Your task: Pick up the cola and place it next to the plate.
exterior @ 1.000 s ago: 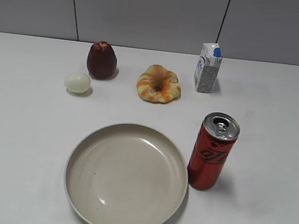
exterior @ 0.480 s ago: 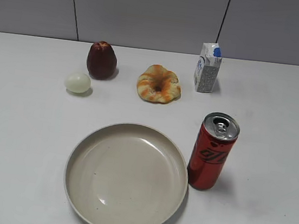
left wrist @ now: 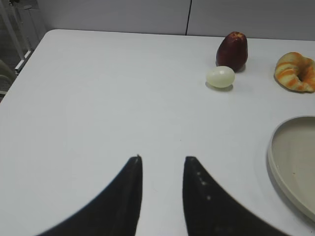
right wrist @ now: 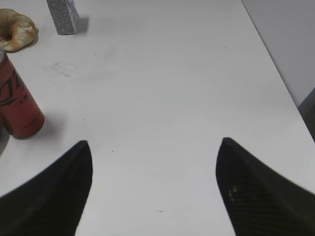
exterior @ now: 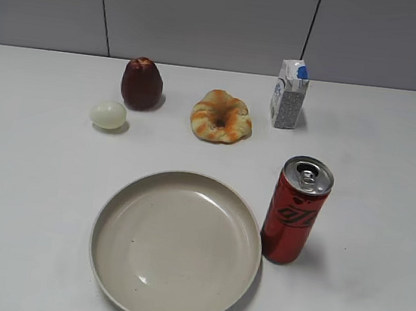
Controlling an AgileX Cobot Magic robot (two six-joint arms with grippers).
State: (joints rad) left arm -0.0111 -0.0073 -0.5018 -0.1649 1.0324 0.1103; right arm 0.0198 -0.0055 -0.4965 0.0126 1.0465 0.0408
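The cola (exterior: 296,209), a slim red can with black lettering and a silver top, stands upright right beside the right rim of the cream plate (exterior: 175,246), about touching it. The can also shows at the left edge of the right wrist view (right wrist: 17,110). My right gripper (right wrist: 154,142) is wide open and empty over bare table, to the right of the can. My left gripper (left wrist: 162,158) is open and empty over bare table, left of the plate's rim (left wrist: 275,162). Neither gripper shows in the exterior view.
At the back stand a dark red fruit (exterior: 141,84), a pale egg (exterior: 107,114), a croissant (exterior: 221,116) and a small milk carton (exterior: 289,94). The table's right edge (right wrist: 275,69) lies near my right gripper, its left edge (left wrist: 22,69) near my left.
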